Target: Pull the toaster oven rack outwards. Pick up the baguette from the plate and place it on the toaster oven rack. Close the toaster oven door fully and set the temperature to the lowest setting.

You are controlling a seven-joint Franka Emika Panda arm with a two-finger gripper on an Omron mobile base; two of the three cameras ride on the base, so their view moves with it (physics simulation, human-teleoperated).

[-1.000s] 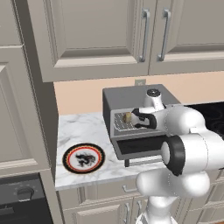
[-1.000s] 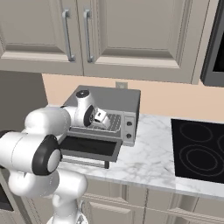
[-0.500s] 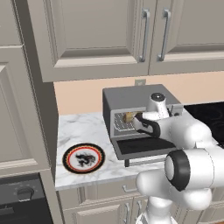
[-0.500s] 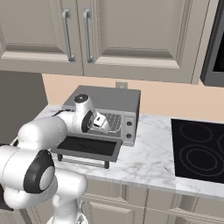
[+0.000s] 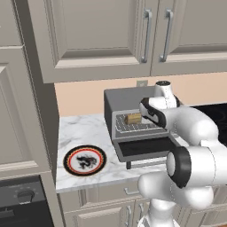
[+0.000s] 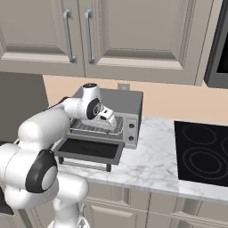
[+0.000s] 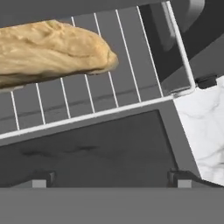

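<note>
The toaster oven (image 5: 133, 113) sits on the marble counter (image 5: 86, 133) against the peach wall, under the upper cabinets (image 5: 111, 35), just as it did a second ago; the base cameras have not moved. In the right base view its silver knob panel (image 6: 131, 127) faces forward, with the black cooktop (image 6: 202, 153) well apart to its right.

The toaster oven door (image 5: 146, 148) hangs open and flat in front of the cavity, its silver bar handle at the front edge, unchanged from the earlier pictures.

The arm has shifted most. A second ago its big white elbow hid the right end of the door in the left base view; now the elbow sits in about the same place, and the forearm reaches up and over the door toward the cavity.

The toaster oven rack (image 7: 131, 74) is inside the cavity, behind the open door; in the hand view its front bar runs just above the dark door glass.

The plate (image 5: 84, 160) lies at the left on the counter, bare, well apart from the oven, in the same spot as before.

The gripper (image 6: 115, 125) hovers over the right part of the rack, spread wide with nothing between the fingers; a second ago it was holding the baguette.

The baguette (image 7: 52, 50) rests on the rack, apart from the gripper; in the left base view it lies toward the back of the rack (image 5: 132, 118).
</note>
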